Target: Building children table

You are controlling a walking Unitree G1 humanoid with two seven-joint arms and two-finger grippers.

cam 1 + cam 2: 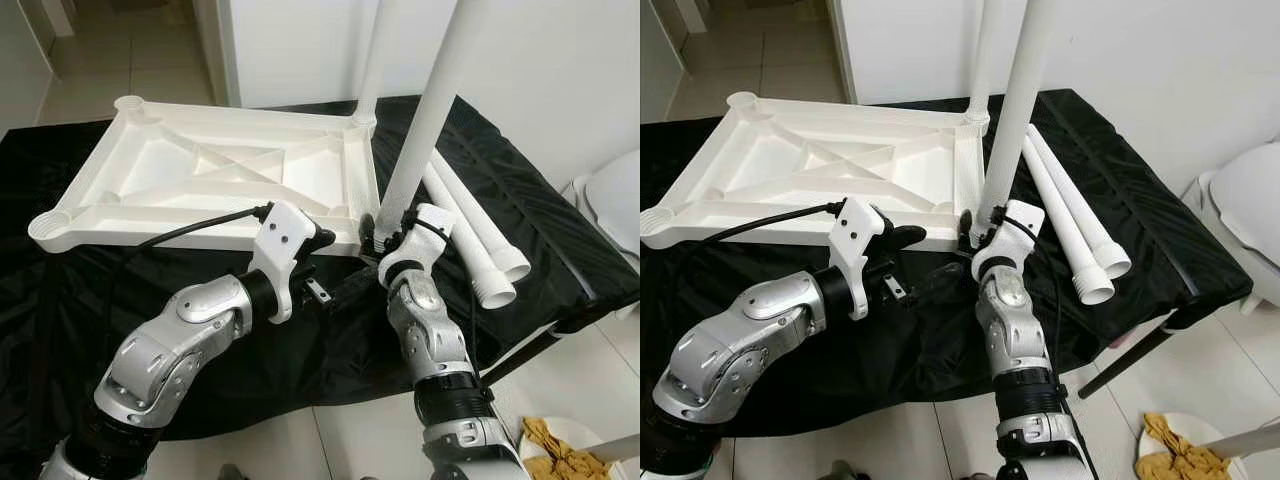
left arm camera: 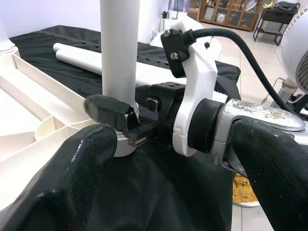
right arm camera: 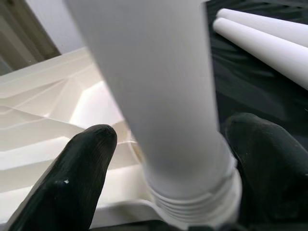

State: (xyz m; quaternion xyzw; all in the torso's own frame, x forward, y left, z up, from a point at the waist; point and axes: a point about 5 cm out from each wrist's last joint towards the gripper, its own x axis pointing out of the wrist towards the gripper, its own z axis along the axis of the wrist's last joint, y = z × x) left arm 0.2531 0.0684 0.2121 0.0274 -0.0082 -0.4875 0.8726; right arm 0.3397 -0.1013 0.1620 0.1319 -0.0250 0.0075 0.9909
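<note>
I see the white tabletop (image 1: 215, 180) lying upside down on a black cloth (image 1: 80, 300), its ribbed underside up. My right gripper (image 1: 385, 240) has its fingers open around the base of a white leg (image 1: 425, 120) that stands upright in the tabletop's near right corner socket; the threaded end shows at the socket. A second leg (image 1: 372, 60) stands in the far right corner. Two loose legs (image 1: 480, 240) lie side by side on the cloth beside the tabletop's right edge. My left gripper (image 1: 318, 240) hovers at the near edge, and its jaws stand wide open.
</note>
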